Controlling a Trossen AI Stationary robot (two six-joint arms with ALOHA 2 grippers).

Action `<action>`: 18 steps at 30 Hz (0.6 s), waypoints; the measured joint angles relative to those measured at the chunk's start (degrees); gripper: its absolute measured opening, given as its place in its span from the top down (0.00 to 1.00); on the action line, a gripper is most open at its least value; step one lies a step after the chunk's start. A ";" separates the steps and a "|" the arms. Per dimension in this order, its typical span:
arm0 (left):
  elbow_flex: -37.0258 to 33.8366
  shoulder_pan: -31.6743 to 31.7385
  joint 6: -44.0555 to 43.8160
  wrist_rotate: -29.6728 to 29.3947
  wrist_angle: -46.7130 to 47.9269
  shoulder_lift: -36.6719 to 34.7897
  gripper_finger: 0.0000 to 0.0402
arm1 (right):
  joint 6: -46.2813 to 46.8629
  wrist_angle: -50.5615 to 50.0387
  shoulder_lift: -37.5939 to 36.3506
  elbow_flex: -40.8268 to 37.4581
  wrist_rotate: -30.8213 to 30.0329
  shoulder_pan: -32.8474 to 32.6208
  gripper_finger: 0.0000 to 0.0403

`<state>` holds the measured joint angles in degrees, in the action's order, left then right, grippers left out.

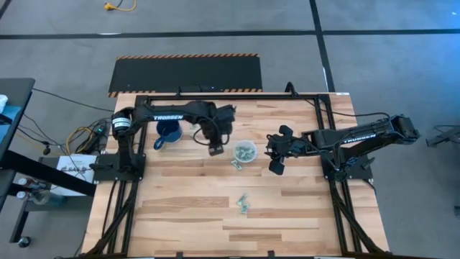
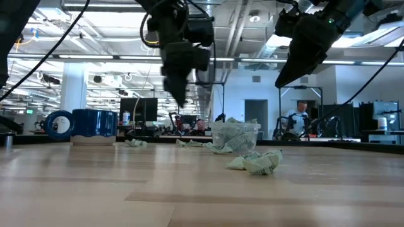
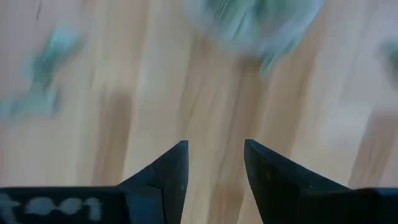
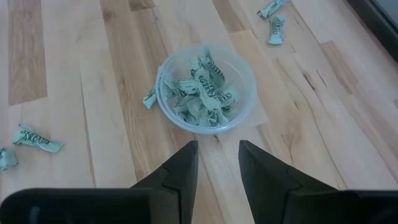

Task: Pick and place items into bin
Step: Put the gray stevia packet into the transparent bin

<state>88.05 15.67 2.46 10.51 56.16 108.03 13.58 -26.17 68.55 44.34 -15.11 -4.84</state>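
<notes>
While the clear cup [image 1: 245, 151] sits near the middle of the worktop [image 1: 187, 208], already holding a heap of green-and-white wrapped pieces [image 4: 202, 93], both tools hang above the wood on either side of it. The left tool [image 1: 214, 148] is at the cup's nine o'clock, fingers parted with nothing between them. The right tool [image 1: 276, 165] waits at three o'clock, fingers apart and empty too. Loose pieces lie against the cup at seven o'clock [image 1: 236, 165] and a small cluster [image 1: 244, 203] sits well off at six o'clock. A dark blue mug [image 1: 167, 132] stands further out at nine o'clock.

The likely hazard is the cup itself: it looks light, so a finger reaching for the piece just beside it could nudge or tip it and spill the contents. The crinkly wrappers may also slip from a shallow pinch.
</notes>
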 joint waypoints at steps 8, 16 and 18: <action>-2.73 8.22 -2.07 -3.65 12.44 -0.04 0.66 | 0.00 -0.02 0.00 0.00 0.02 -0.02 0.73; -9.43 12.69 8.63 -5.72 12.09 -0.04 0.66 | -0.41 0.00 0.00 0.01 0.02 -0.02 0.73; -10.69 12.61 10.62 -6.85 11.75 -0.04 0.66 | -0.48 -0.02 0.00 0.00 0.02 -0.02 0.73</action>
<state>77.36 28.27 13.07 3.66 67.91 107.98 13.10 -26.19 68.55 44.34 -15.09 -4.86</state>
